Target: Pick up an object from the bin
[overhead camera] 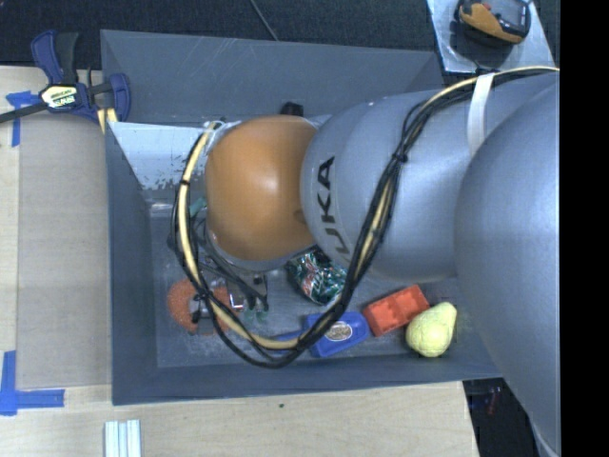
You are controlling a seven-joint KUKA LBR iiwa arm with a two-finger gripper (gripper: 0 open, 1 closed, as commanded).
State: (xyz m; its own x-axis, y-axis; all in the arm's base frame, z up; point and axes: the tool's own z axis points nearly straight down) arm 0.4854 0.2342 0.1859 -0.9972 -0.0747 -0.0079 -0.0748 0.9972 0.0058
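**Orange, round and near the gripper (231, 296): a likely pick**

Camera view: the gripper hangs under the arm's orange cover (257, 188), left of centre in the bin (133, 350); wide or narrow, I cannot tell. Just beside it, toward the frame's lower left, lies an orange round thing (179, 303). It looks light, smooth, apt to roll; a hold across its middle seems safest.

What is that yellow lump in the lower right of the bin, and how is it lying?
The yellow lump looks like a toy pear: rounded, slightly egg-shaped, pale yellow, with a matte surface that could be foam or soft plastic. It lies on the floor of the bin by the lower wall, close beside a red block on its left; whether they touch I cannot tell.
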